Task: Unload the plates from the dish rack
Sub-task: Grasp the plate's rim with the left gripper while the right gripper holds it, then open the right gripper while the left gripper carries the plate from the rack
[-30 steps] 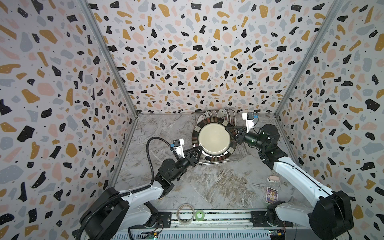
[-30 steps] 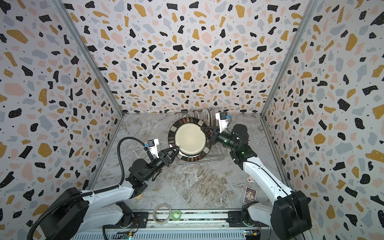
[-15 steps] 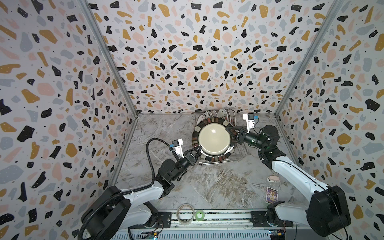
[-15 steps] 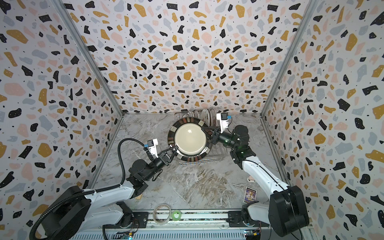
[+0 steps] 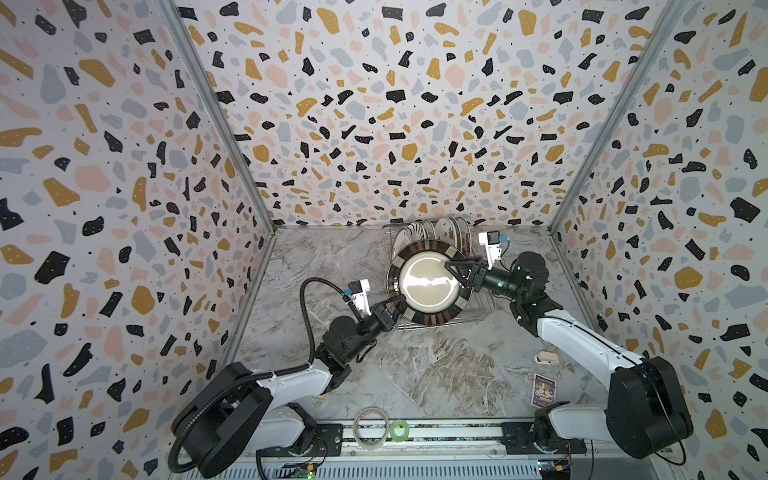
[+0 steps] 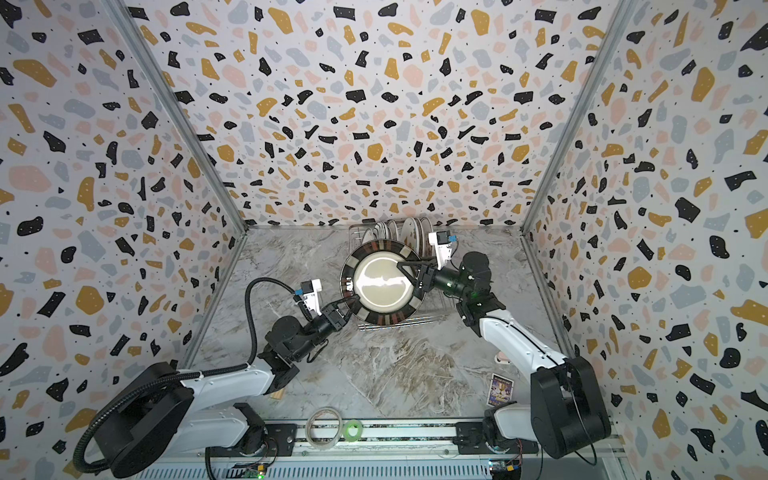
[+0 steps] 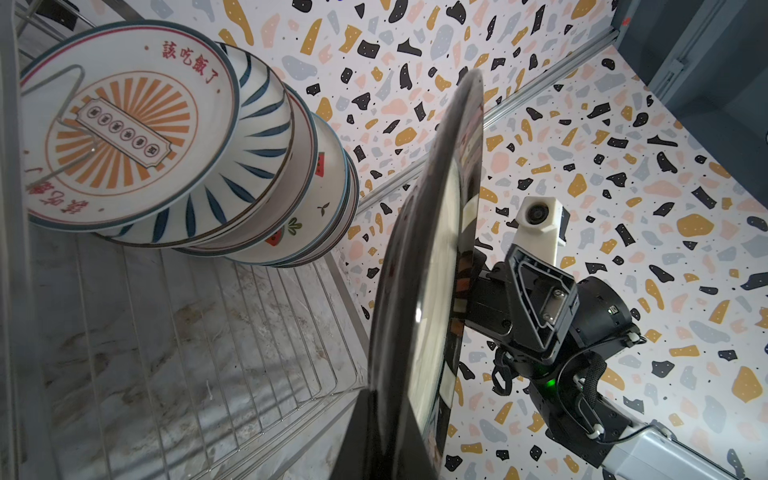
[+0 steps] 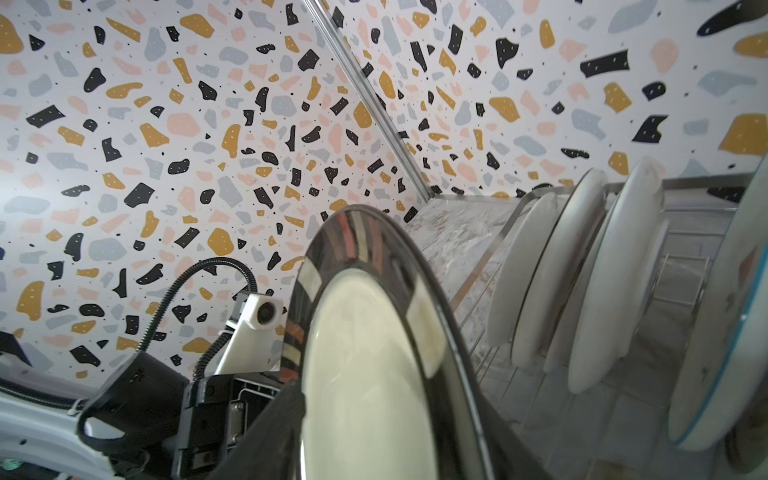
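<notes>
Probable handover: left gripper (image 5: 394, 311) jaws pinch the dark-rimmed plate (image 5: 428, 282) by its rim, right gripper (image 5: 455, 272) jaws spread astride it.

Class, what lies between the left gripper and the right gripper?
The dark-rimmed plate, with left gripper and right gripper at opposite sides; both top views show it.

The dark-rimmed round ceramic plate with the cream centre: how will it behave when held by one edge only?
The dark-rimmed round ceramic plate shows bright reflections, so it is probably slippery in a pinch. The left gripper grips only its rim, so it may droop or swing. It looks stiff and brittle; a knock on the silver wire dish rack could chip it.
</notes>
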Controlling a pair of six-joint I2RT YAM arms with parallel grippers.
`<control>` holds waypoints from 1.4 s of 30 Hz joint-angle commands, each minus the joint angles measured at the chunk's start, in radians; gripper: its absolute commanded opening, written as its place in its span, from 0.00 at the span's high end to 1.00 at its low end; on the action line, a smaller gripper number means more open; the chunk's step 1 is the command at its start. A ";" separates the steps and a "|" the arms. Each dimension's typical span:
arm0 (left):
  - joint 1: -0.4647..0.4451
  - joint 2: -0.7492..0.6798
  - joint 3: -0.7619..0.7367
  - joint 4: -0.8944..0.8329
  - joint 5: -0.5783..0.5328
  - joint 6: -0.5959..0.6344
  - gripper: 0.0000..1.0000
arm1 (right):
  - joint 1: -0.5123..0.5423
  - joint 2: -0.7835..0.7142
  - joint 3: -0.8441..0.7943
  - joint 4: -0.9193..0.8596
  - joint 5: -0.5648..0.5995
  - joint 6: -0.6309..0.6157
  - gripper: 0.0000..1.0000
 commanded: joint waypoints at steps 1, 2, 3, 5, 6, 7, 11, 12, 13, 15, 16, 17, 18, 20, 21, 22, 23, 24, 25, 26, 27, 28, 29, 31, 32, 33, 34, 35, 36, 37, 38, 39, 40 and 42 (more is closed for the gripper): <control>0.013 0.019 0.029 0.186 0.006 -0.059 1.00 | 0.012 -0.018 0.017 -0.001 -0.021 -0.042 0.09; 0.014 0.024 0.033 0.187 0.009 -0.061 1.00 | 0.012 -0.015 0.018 -0.007 -0.023 -0.052 0.01; 0.014 0.026 0.040 0.179 0.010 -0.060 1.00 | 0.012 -0.011 0.022 -0.025 -0.019 -0.064 0.01; 0.019 0.029 0.049 0.165 0.007 -0.058 1.00 | 0.012 -0.004 0.040 -0.072 0.001 -0.098 0.01; 0.022 0.031 0.051 0.164 0.006 -0.061 1.00 | 0.015 -0.001 0.046 -0.086 0.002 -0.115 0.01; 0.026 0.033 0.051 0.165 0.006 -0.064 1.00 | 0.017 0.001 0.049 -0.093 0.009 -0.126 0.01; 0.056 0.029 0.044 0.179 0.001 -0.079 1.00 | 0.017 -0.007 0.028 -0.063 0.027 -0.145 0.01; 0.063 0.025 0.039 0.186 0.005 -0.086 1.00 | 0.017 -0.017 0.022 -0.062 0.036 -0.159 0.01; 0.065 0.021 0.036 0.190 0.009 -0.092 1.00 | 0.017 -0.027 0.016 -0.061 0.053 -0.171 0.01; 0.068 0.010 0.036 0.187 0.019 -0.091 1.00 | 0.015 -0.046 0.028 -0.105 0.078 -0.228 0.01; 0.067 0.004 0.036 0.181 0.022 -0.091 1.00 | 0.015 -0.053 0.043 -0.137 0.088 -0.255 0.01; 0.068 0.001 0.035 0.177 0.028 -0.093 1.00 | 0.010 -0.062 0.053 -0.155 0.103 -0.266 0.01; 0.072 -0.002 0.033 0.177 0.034 -0.095 1.00 | 0.002 -0.068 0.056 -0.156 0.103 -0.274 0.01; 0.077 -0.005 0.029 0.179 0.038 -0.102 1.00 | -0.020 -0.082 0.046 -0.133 0.106 -0.269 0.01; 0.080 -0.006 0.026 0.186 0.040 -0.108 1.00 | -0.031 -0.084 0.044 -0.135 0.118 -0.262 0.01; 0.084 -0.006 0.020 0.196 0.041 -0.114 1.00 | -0.045 -0.088 0.041 -0.137 0.123 -0.260 0.01; 0.089 -0.008 0.014 0.206 0.041 -0.120 1.00 | -0.055 -0.094 0.032 -0.129 0.124 -0.264 0.01; 0.094 -0.014 0.006 0.212 0.040 -0.123 1.00 | -0.060 -0.103 0.022 -0.128 0.130 -0.280 0.01; 0.098 -0.018 0.004 0.212 0.039 -0.124 1.00 | -0.060 -0.113 0.016 -0.136 0.147 -0.303 0.01; 0.100 -0.026 0.002 0.208 0.043 -0.124 1.00 | -0.055 -0.131 -0.001 -0.131 0.176 -0.327 0.01; 0.105 -0.032 0.003 0.203 0.049 -0.126 1.00 | -0.051 -0.149 -0.020 -0.120 0.215 -0.341 0.01; 0.112 -0.037 0.004 0.199 0.056 -0.128 1.00 | -0.043 -0.173 -0.035 -0.120 0.257 -0.355 0.01; 0.120 -0.042 0.004 0.200 0.060 -0.132 1.00 | -0.039 -0.194 -0.047 -0.121 0.282 -0.375 0.01; 0.141 -0.057 0.000 0.189 0.062 -0.131 1.00 | -0.037 -0.225 -0.064 -0.131 0.321 -0.387 0.01; 0.155 -0.068 -0.001 0.177 0.062 -0.133 1.00 | -0.035 -0.236 -0.065 -0.144 0.343 -0.394 0.01; 0.172 -0.080 -0.009 0.174 0.059 -0.136 1.00 | -0.037 -0.248 -0.072 -0.153 0.368 -0.398 0.00; 0.190 -0.095 -0.017 0.171 0.056 -0.138 1.00 | -0.038 -0.260 -0.092 -0.145 0.404 -0.394 0.01; 0.206 -0.112 -0.026 0.165 0.053 -0.138 1.00 | -0.038 -0.274 -0.118 -0.128 0.434 -0.389 0.01; 0.221 -0.131 -0.032 0.152 0.050 -0.138 1.00 | -0.042 -0.283 -0.141 -0.111 0.452 -0.389 0.01; 0.237 -0.155 -0.038 0.129 0.049 -0.134 1.00 | -0.044 -0.299 -0.173 -0.099 0.512 -0.365 0.01; 0.254 -0.178 -0.042 0.099 0.047 -0.127 1.00 | -0.049 -0.310 -0.194 -0.090 0.555 -0.347 0.01; 0.267 -0.199 -0.043 0.070 0.043 -0.121 1.00 | -0.053 -0.314 -0.207 -0.083 0.551 -0.351 0.01; 0.284 -0.220 -0.045 0.040 0.039 -0.113 1.00 | -0.055 -0.315 -0.215 -0.078 0.535 -0.361 0.01; 0.321 -0.251 -0.052 0.005 0.038 -0.111 1.00 | -0.056 -0.305 -0.221 -0.063 0.457 -0.402 0.01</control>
